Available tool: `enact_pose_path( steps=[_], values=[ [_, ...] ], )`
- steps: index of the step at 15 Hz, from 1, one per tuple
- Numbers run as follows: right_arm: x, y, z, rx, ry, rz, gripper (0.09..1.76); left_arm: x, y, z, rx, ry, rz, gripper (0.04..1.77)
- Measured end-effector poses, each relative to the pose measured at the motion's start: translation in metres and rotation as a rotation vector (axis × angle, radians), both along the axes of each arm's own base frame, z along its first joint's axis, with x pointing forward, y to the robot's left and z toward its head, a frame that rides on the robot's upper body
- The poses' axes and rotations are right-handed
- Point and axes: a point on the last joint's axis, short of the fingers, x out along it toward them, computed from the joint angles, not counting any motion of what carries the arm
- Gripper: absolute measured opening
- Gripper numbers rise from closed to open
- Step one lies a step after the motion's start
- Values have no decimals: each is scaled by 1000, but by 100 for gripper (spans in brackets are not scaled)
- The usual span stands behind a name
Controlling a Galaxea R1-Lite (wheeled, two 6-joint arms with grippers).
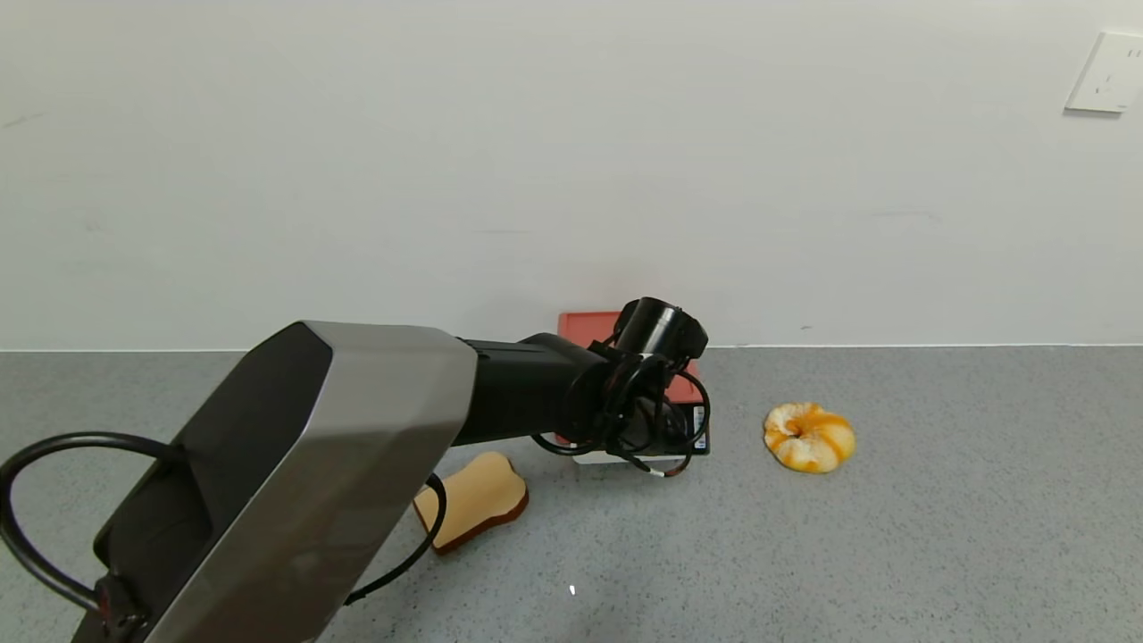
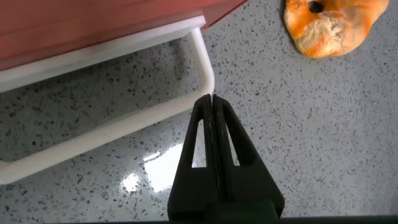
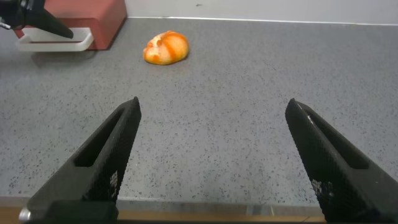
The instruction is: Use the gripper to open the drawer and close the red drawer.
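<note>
While the left black pointed-finger hand [image 2: 213,102] sits pressed together, empty, beside the white loop handle [image 2: 204,59] | salmon-red plastic drawer [image 1: 591,328] at table's [image 1: 938,536] far edge | risk: tips slide off handle; right hand [image 3: 211,155] spread wide, idle.

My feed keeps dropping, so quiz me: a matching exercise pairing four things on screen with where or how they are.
Things:
1. left gripper
2. right gripper
3. bread slice
4. round bread roll

States:
A. open above bare counter
B. fingers together at the drawer's white handle
C. on the counter, to the robot's right of the drawer
D. beside the left arm, nearer the robot than the drawer

Pairs: 1-B, 2-A, 3-D, 4-C
</note>
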Motion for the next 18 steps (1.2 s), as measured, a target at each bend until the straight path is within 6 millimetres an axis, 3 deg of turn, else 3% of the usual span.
enact_pose_path(
  steps=[18],
  values=[
    [0, 0, 0, 0, -1, 0, 171, 18, -3, -12, 38, -54, 60, 11]
  ],
)
